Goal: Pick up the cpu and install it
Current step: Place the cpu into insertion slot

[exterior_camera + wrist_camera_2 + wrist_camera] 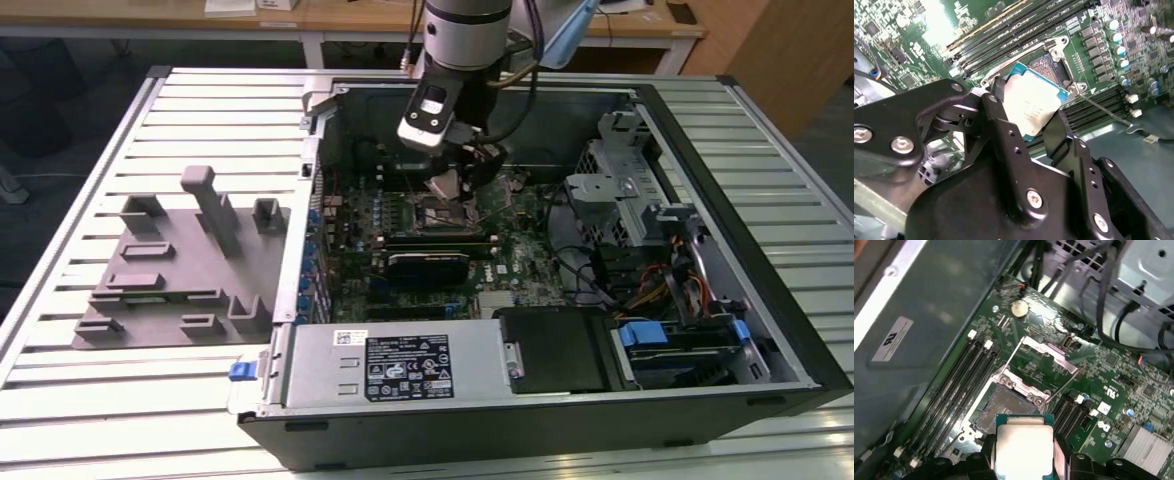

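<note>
Hand (1026, 114): two black fingers (999, 102) pinching the cpu (1032, 102) by opposite edges; also seen in the first wrist view (1024, 466) and, in the exterior view, low inside the computer case (447, 188).

Cpu: flat square, pale metal top, blue-green rim. Gripped in the hand, top face up in the first wrist view (1024, 449). It hangs just above the socket, overlapping one side of it, and is not seated.

Socket (1004, 407): contact field bare, metal cover plate (1046, 352) swung open. It is half hidden behind the cpu in the second wrist view (1046, 67).

Memory slots (959, 390): long black rows beside the socket.

Coin battery (1019, 308): beyond the cover plate.

Green circuit board (400, 235): carries all the above.

Computer case (754, 260): lying open on the slatted metal surface (80, 400), power supply (394, 365) along its near wall.

Grey moulded holder (174, 270): beside the case, toward the surface's edge on the exterior view's left.
</note>
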`<state>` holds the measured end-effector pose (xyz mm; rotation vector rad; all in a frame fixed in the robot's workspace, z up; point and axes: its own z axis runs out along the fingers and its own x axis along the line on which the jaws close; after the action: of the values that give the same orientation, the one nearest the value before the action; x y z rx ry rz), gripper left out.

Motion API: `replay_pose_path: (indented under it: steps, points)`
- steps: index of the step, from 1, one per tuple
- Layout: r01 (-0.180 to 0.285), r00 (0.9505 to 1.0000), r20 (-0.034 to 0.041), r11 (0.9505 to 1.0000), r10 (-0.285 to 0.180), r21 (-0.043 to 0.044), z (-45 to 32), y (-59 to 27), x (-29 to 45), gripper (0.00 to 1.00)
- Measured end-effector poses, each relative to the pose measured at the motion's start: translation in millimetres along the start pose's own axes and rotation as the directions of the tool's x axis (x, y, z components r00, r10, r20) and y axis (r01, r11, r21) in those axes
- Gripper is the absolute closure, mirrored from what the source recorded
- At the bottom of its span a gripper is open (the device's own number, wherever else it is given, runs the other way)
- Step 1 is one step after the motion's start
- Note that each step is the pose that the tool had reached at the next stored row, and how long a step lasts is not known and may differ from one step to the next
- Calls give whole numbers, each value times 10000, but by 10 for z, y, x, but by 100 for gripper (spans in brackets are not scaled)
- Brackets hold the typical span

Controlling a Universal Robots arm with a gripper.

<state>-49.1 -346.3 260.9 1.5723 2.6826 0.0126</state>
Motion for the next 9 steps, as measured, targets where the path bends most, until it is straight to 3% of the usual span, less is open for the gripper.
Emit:
replay_pose_path:
  steps: [5,9]
  points:
    - [-669,9978,16,9978,669,15,1,0,0,45]
    - [-1183,9930,28,9930,1183,26,2,0,0,45]
